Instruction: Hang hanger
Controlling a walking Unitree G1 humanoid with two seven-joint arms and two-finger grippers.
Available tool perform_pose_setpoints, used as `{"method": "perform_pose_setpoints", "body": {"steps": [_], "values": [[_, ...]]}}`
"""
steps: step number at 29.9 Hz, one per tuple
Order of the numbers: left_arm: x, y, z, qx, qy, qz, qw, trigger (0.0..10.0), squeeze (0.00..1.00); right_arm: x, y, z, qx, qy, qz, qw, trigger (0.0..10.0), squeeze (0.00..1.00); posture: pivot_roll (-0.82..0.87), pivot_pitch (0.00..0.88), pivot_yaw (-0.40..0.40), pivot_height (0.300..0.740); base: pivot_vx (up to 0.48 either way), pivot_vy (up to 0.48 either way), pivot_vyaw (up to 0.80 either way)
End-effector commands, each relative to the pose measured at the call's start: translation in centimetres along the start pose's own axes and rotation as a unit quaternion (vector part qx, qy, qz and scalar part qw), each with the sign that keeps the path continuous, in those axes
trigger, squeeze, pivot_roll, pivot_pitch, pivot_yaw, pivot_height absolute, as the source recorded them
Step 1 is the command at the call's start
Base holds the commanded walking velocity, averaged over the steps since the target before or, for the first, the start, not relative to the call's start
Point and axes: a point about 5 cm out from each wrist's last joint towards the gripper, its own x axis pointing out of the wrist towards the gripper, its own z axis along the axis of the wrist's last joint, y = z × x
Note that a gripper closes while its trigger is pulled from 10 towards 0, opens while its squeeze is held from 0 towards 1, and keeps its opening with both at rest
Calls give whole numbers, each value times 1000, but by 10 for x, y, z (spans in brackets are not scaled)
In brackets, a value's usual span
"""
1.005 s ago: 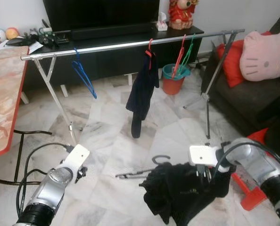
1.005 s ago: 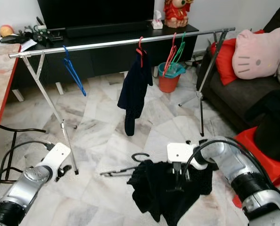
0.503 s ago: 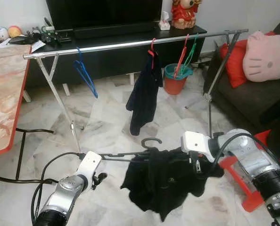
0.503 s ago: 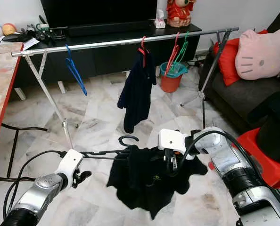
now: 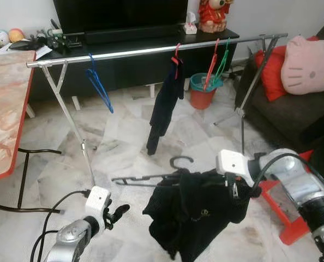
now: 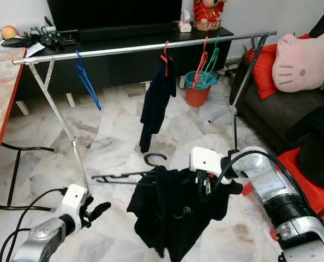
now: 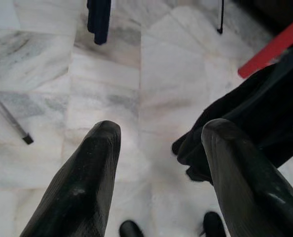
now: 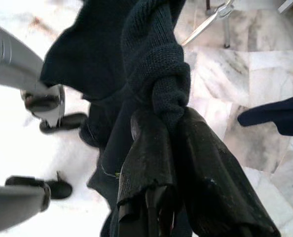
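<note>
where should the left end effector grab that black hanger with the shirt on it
On the bare arm of the black hanger that sticks out toward the robot's left, clear of the black shirt. Come from the left side, fingers spanning the thin bar. The right end effector pinches the shirt at the far shoulder; the left end effector sits open, low beside it.

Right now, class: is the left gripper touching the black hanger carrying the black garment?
Apart. In the left eye view the left gripper hangs open, with bare floor between it and the black hanger; the right gripper holds the black garment.
</note>
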Motion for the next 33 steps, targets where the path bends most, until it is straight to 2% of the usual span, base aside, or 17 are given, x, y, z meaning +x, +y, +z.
{"method": "perform_pose_setpoints", "body": {"steps": [1,7,10,14,15,16,18,19,21,22,27,33], "values": [[-1,-2,-3,-10,-12,-2,1000,10000,0,-10,-5,12,-8,-40,-13,999,0,0,-9,0,-22,740,0,0,0],[3,1,1,-21,-53,22,998,10000,0,-9,-5,13,-6,-42,-5,999,0,0,-5,0,-29,740,0,0,0],[3,0,5,-17,-69,12,997,10000,0,-9,-4,13,-5,-45,-1,999,0,0,-5,0,-31,740,0,0,0],[5,-5,12,33,-87,-8,996,10000,0,-10,-5,15,-5,-47,7,999,0,0,-8,0,-32,740,0,0,0],[7,-8,13,40,-88,-17,995,10000,1000,-10,-5,16,-7,-45,8,999,0,0,-9,0,-36,740,0,0,0],[8,-9,14,43,-90,-23,995,10000,1000,-10,-5,16,-8,-44,9,999,0,0,-9,0,-36,740,0,0,0],[12,-13,20,98,-93,-31,990,10000,1000,-11,-6,18,-12,-46,14,999,0,0,-7,0,-35,740,0,0,0],[14,-12,23,110,-97,-25,989,10000,1000,-12,-7,20,-15,-48,13,999,0,0,-7,0,-35,740,0,0,0],[14,-12,24,113,-100,-23,988,10000,1000,-12,-8,21,-17,-51,12,998,0,0,-10,0,-37,740,0,0,0],[15,-12,24,118,-98,-27,988,10000,0,-13,-10,23,-18,-55,10,998,0,0,-10,0,-37,740,0,0,0],[16,-13,24,121,-103,-36,987,10000,0,-16,-14,29,-22,-67,6,998,0,0,-14,0,-36,740,0,0,0],[12,-12,17,103,-105,-40,988,10000,0,-22,-22,31,-25,-67,-16,997,0,0,-14,0,-37,740,0,0,0]]}}
